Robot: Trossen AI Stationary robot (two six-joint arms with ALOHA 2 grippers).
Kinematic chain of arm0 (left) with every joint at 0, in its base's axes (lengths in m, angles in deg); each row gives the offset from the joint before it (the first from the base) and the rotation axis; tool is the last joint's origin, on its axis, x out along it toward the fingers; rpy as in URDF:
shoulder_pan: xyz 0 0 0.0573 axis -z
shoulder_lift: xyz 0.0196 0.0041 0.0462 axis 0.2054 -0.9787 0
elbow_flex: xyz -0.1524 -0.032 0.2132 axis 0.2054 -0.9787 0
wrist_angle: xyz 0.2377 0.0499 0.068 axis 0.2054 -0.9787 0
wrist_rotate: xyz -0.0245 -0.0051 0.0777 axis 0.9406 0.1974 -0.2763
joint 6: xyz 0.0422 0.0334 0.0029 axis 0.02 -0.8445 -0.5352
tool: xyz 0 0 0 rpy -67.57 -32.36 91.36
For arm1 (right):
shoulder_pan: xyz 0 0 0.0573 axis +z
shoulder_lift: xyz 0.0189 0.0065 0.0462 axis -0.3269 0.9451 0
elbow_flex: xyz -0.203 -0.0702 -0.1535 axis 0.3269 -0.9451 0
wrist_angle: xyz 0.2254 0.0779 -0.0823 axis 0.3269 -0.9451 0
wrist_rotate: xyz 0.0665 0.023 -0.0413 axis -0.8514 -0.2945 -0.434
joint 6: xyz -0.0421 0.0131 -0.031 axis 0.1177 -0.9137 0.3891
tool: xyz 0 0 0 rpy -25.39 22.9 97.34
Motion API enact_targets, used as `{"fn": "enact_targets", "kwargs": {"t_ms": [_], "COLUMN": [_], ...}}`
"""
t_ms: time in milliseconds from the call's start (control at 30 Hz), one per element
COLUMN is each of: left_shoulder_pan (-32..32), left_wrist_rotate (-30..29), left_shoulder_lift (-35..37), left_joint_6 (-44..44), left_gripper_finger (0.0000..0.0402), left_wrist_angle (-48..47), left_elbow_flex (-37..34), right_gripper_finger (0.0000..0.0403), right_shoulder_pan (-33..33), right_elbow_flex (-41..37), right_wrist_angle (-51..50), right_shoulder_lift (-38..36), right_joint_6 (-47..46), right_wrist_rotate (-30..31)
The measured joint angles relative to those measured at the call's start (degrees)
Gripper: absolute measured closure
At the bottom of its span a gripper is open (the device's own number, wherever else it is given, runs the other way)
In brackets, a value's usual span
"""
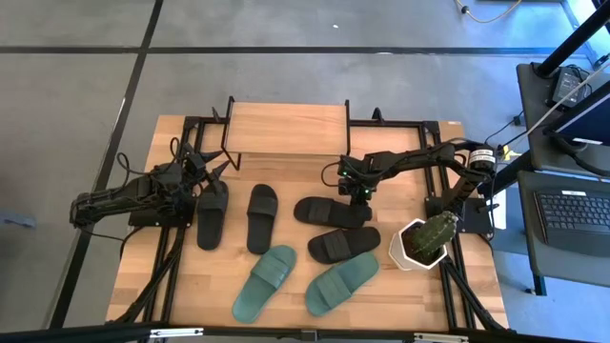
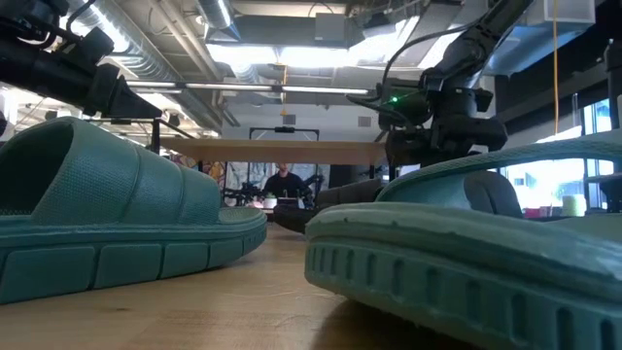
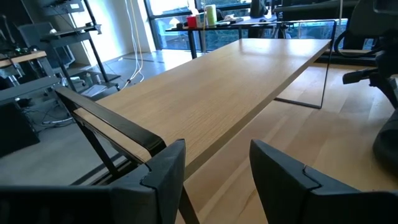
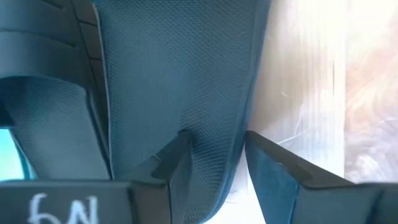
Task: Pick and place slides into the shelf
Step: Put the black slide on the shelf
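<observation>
The shelf (image 1: pixel 286 129) stands at the table's far middle, on thin black legs. Four black slides lie flat on their soles in front of it: two at the left (image 1: pixel 212 214) (image 1: pixel 262 217) and two at the right (image 1: pixel 331 211) (image 1: pixel 343 244). Two teal slides (image 1: pixel 267 281) (image 1: pixel 341 281) lie nearer. My right gripper (image 1: pixel 357 191) is open, low over the right end of the upper right black slide (image 4: pixel 180 81). One finger (image 4: pixel 177 155) is over the slide's surface and the other (image 4: pixel 270 165) is outside its edge. My left gripper (image 3: pixel 217 168) is open and empty by the shelf's left end (image 3: pixel 124 134). My right gripper points down at the black slide's end (image 4: pixel 217 158), which fills the gap between its fingers. I cannot tell whether the fingers touch it. The slide lies flat on the table.
A potted cactus in a white pot (image 1: pixel 426 240) stands at the right, close to the right black slides. Black frame rails run along both table sides (image 1: pixel 176 257). A person (image 2: pixel 284 180) shows far behind the table in the low view.
</observation>
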Motion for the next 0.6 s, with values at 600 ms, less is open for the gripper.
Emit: {"fn": "enact_targets", "kwargs": {"t_ms": [600], "left_shoulder_pan": [0.00], "left_wrist_rotate": [0.00], "left_shoulder_lift": [0.00], "left_joint_6": [0.00], "left_gripper_finger": [0.0230], "left_wrist_angle": [0.00], "left_elbow_flex": [0.00], "right_gripper_finger": [0.0372], "right_shoulder_pan": [-0.01], "right_elbow_flex": [0.22], "right_wrist_angle": [0.48], "right_shoulder_lift": [-0.05], "right_joint_6": [0.20], "right_wrist_rotate": [0.36]}}
